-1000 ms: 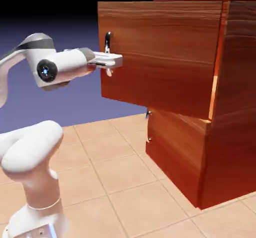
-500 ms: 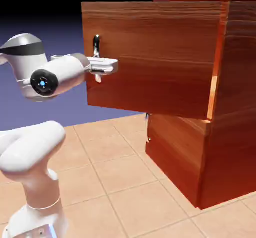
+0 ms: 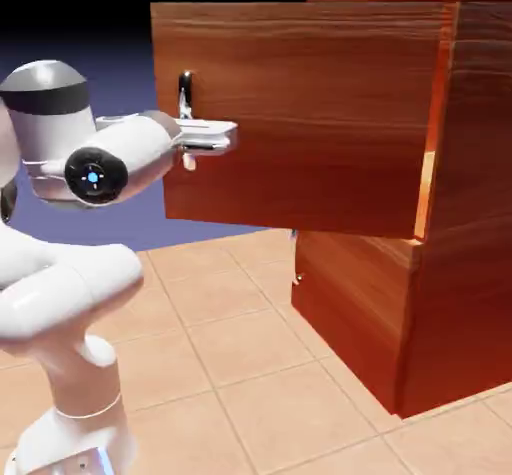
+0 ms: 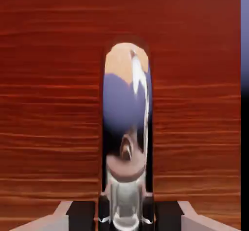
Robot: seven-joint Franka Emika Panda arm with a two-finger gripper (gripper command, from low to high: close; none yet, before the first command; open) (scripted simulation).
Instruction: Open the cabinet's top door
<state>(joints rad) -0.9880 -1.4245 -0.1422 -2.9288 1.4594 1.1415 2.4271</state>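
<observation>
Arm (image 3: 80,293) in glossy white fills the left of the exterior view, rising from its base at the lower left corner, bending at a rounded elbow and carrying a grey-banded joint near the upper left. A round cap with a small blue light sits on the wrist housing; it bears no readable writing, and no brand or label shows anywhere on the robot or the furniture. From that wrist the hand reaches level to the right, and the gripper (image 3: 190,135) sits at the silver bar handle (image 3: 184,91), whose upper end stands up above the hand.

The hand view shows the grip closely: the handle (image 4: 125,137) runs up the middle as a curved mirror-bright bar, reflecting tan floor and violet backdrop, and its lower end sits between the two dark pads at the bottom edge. The fingers are pressed in against the bar from both sides, pinching it.

Right of the gripper, the top door (image 3: 300,113) stands swung out from the cabinet (image 3: 470,213), its handle edge toward the arm and its hinge edge at the cabinet's right front corner. Below it the shorter lower panel (image 3: 350,303) lies flush, a small dark handle at its left edge. Tan tiled floor (image 3: 230,363) spreads beneath.
</observation>
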